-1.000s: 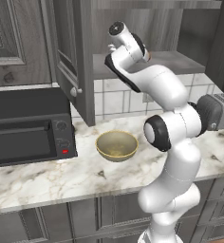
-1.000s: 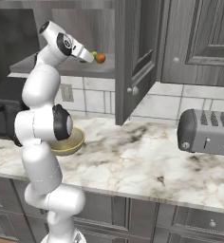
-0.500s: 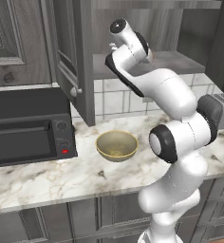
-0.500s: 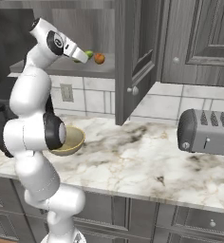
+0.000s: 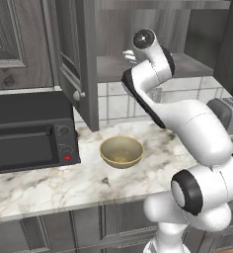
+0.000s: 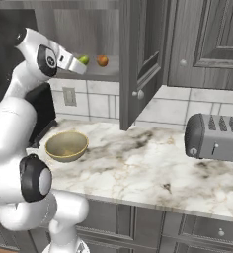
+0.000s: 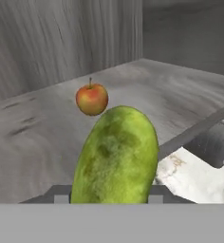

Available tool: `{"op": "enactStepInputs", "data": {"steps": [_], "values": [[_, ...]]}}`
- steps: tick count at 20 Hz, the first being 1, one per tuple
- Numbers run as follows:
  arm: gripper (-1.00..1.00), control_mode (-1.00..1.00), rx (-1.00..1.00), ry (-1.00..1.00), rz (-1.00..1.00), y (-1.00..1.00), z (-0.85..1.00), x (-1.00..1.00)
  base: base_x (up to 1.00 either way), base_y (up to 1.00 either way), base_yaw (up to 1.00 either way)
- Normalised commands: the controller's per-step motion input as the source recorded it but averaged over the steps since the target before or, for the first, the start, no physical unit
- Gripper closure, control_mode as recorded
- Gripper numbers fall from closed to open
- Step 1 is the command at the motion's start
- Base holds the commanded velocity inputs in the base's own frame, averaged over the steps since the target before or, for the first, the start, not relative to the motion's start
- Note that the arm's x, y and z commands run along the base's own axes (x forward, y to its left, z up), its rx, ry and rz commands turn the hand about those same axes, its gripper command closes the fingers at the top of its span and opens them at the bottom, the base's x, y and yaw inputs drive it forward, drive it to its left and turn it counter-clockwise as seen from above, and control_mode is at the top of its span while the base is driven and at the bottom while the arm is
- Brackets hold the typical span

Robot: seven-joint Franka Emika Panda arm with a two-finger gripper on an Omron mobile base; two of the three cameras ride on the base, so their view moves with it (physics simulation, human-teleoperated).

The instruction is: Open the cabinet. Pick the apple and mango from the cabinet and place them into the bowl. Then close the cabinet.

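The cabinet stands open, its left door (image 5: 74, 59) and right door (image 6: 138, 54) swung out. My gripper (image 6: 80, 63) reaches up at the shelf's front edge and is shut on the green mango (image 6: 84, 60), which looms large between the fingers in the hand view (image 7: 116, 156). The small orange-red apple (image 7: 91, 98) sits upright on the shelf (image 7: 42, 137) just beyond the mango; in the right base view the apple (image 6: 102, 60) is a little to the mango's right. The tan bowl (image 5: 120, 160) rests on the counter below the cabinet, also seen as the bowl (image 6: 65, 157) beside my arm.
A black microwave (image 5: 29, 133) stands on the marble counter (image 6: 138, 163) left of the bowl. A grey toaster (image 6: 212, 136) sits at the right. The open doors hang out over the counter on both sides of my arm.
My hand has drawn back from the apple toward the shelf's front, to the left in the right base view, carrying the mango. The apple has stayed on the shelf.
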Motion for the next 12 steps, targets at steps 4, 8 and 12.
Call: {"op": "enactStepInputs", "data": {"steps": [4,8,12], "values": [[1.0,-1.0,0.03,-0.01,0.3,-0.29,0.0,-1.0,0.0,0.0,0.0],[1.0,-1.0,0.02,0.06,0.35,-0.05,0.0,-0.99,0.0,0.0,0.0],[1.0,-1.0,0.0,0.19,0.33,0.0,0.01,-0.9,0.0,0.0,0.0]]}}
